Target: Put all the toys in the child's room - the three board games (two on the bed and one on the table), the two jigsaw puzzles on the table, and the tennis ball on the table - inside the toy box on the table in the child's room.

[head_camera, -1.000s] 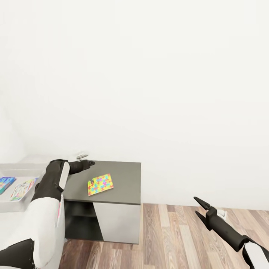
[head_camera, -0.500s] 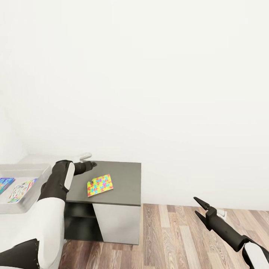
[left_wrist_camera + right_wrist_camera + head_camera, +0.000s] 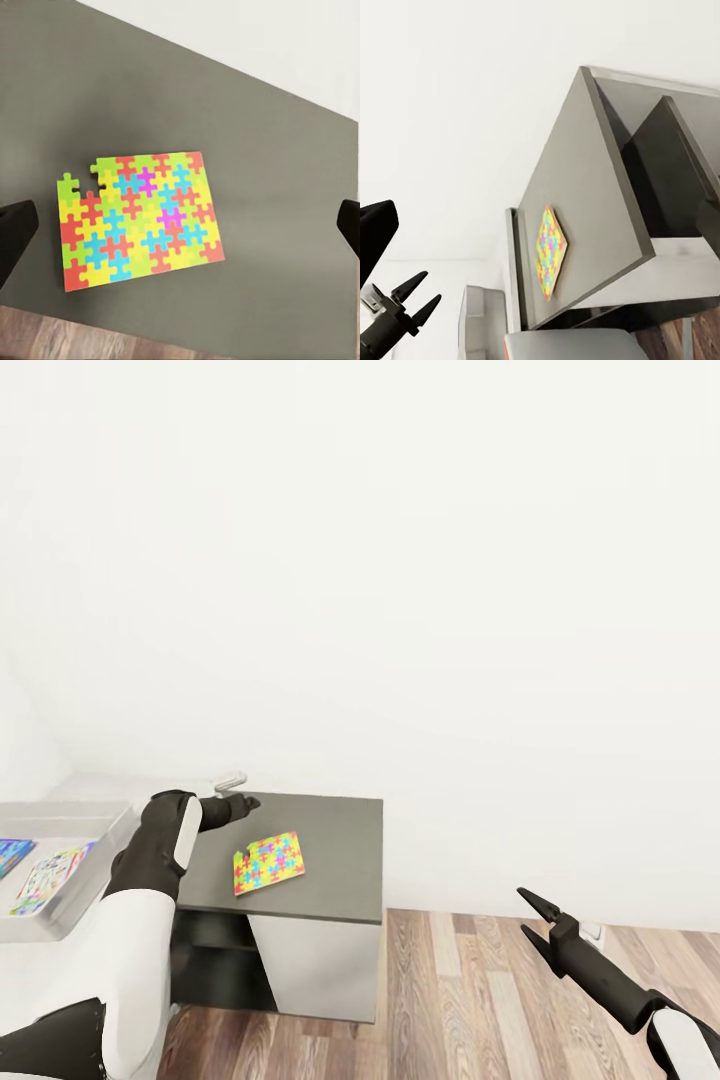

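Now, puzzle (image 3: 139, 220): flat near the bench's (image 3: 340, 840) front edge.
Left claw (image 3: 180, 225): fingers apart above it.
Right claw (image 3: 533, 920): fingers apart.

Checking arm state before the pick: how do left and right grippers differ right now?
The left gripper hangs over the dark table, just behind the jigsaw puzzle; the right gripper is out over the wood floor, away from the table. The left wrist view looks straight down on the puzzle; the right sees it edge-on. Both are open and empty.
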Robot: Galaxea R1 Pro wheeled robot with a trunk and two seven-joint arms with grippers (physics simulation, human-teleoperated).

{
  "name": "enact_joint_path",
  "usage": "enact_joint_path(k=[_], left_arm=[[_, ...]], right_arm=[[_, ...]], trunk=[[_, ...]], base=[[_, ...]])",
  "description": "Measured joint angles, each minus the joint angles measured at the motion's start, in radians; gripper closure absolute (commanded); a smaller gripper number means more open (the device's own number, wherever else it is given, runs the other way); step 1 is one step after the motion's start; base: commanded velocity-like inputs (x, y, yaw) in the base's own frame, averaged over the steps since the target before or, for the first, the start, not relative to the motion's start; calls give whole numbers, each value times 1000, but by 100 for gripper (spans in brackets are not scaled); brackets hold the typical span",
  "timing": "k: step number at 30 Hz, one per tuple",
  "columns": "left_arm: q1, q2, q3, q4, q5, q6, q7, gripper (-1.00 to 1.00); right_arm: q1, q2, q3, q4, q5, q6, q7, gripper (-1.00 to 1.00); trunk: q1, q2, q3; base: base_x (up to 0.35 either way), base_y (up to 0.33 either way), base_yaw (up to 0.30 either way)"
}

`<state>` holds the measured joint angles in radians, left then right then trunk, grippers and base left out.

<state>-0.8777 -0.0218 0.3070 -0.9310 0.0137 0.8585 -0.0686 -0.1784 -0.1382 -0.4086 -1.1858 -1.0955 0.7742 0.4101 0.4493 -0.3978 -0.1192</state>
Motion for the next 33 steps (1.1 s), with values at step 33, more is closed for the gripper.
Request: enact_joint_path(k=[33], left_arm=[[0,0,7,103,7,5,111,-100]], right_arm=[[0,0,2,-4,0,0,2,-100]], trunk=[[0,0,-1]], base=[[148,0,1]])
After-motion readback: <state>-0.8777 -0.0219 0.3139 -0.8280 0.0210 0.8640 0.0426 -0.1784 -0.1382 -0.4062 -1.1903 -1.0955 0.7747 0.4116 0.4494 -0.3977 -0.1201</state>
